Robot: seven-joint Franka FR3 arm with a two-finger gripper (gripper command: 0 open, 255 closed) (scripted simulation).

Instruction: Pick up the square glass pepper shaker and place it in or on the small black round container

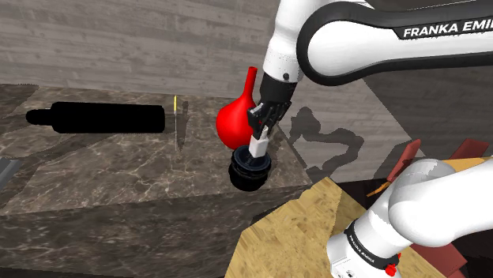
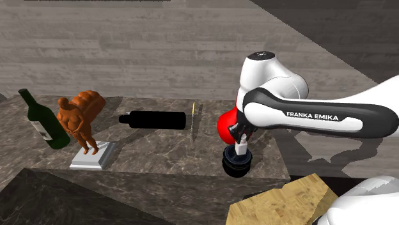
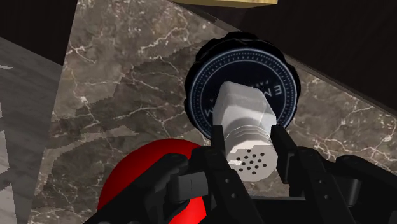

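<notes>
The pepper shaker [image 3: 245, 124] is a pale square body with a perforated silver cap. My gripper [image 3: 250, 147] is shut on it near the cap, fingers [image 3: 218, 145] clasping both sides. Its base rests on or just over the lid of the small black round container [image 3: 280, 79]. In the shoulder view the shaker [image 1: 258, 148] stands upright on the container [image 1: 250, 172] under the gripper [image 1: 264, 126], near the marble counter's front corner. The second exterior view gives the same stack: shaker [image 2: 240, 149] above container [image 2: 235, 163].
A red round vase [image 1: 239, 118] stands right behind the container, touching distance from the hand. A black bottle [image 1: 103, 118] lies on the marble counter [image 1: 118, 170] with a thin yellow stick [image 1: 174, 103] beside it. A green bottle [image 2: 43, 121] and a brown figurine [image 2: 80, 124] stand farther off.
</notes>
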